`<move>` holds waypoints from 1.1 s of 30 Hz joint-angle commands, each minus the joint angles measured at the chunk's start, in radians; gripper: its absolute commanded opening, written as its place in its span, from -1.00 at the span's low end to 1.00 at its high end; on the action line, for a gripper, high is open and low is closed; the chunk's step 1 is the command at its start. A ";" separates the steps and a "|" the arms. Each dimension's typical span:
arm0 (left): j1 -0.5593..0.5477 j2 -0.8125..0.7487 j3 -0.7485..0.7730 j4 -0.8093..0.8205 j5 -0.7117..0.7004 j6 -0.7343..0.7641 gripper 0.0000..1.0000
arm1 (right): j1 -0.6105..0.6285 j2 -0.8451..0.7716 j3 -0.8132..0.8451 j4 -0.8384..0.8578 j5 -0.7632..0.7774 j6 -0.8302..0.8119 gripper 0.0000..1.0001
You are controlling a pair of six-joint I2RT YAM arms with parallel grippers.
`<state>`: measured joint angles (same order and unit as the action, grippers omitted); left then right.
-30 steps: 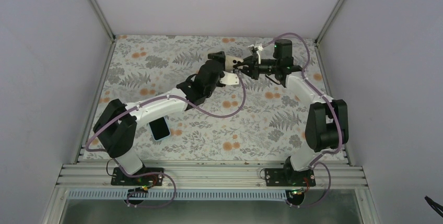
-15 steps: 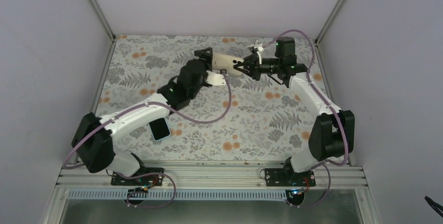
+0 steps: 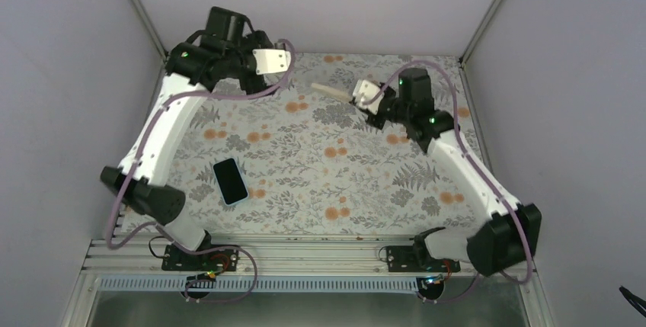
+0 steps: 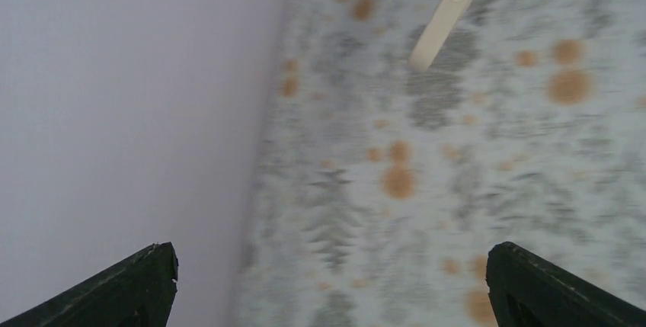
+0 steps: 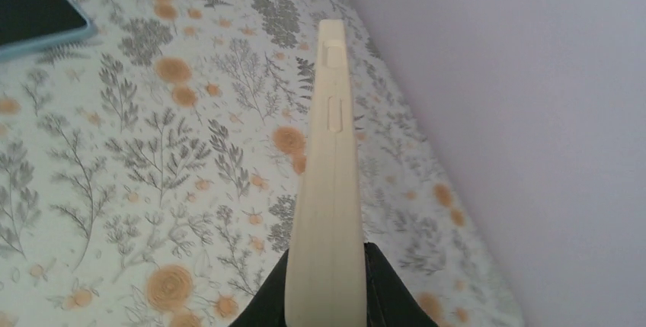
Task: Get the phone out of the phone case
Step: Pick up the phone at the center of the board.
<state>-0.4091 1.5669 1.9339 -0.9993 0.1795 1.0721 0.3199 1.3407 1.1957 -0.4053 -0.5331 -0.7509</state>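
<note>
Release by left gripper (image 4: 329,266): now off phone case (image 3: 331,91), pulled back to far-left corner, jaws wide, empty. Clamps case end in right gripper (image 5: 327,281), edge-on above floral tablecloth (image 3: 343,174). Leaves phone (image 3: 230,181) screen-up near left base, well apart from case; removal likely done.

Open middle, crowded back
The phone (image 3: 230,181) lies near-left on the table (image 3: 366,182); at the back, the phone case (image 3: 331,91) juts leftward from the right gripper (image 3: 353,97), which pinches it.
</note>
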 commanded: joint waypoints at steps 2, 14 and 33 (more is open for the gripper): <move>0.009 0.169 0.051 -0.358 0.233 -0.169 1.00 | 0.137 -0.199 -0.170 0.215 0.317 -0.310 -0.93; 0.059 0.331 0.245 -0.360 0.501 -0.535 1.00 | 0.370 -0.342 -0.585 0.783 0.688 -0.842 -0.93; 0.115 0.399 0.154 -0.360 0.867 -0.727 0.98 | 0.484 -0.313 -0.847 1.497 0.643 -1.264 -0.94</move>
<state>-0.3195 1.9717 2.0884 -1.3521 0.9333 0.3653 0.7815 1.0447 0.3244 0.8635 0.1249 -1.9373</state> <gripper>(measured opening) 0.990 0.116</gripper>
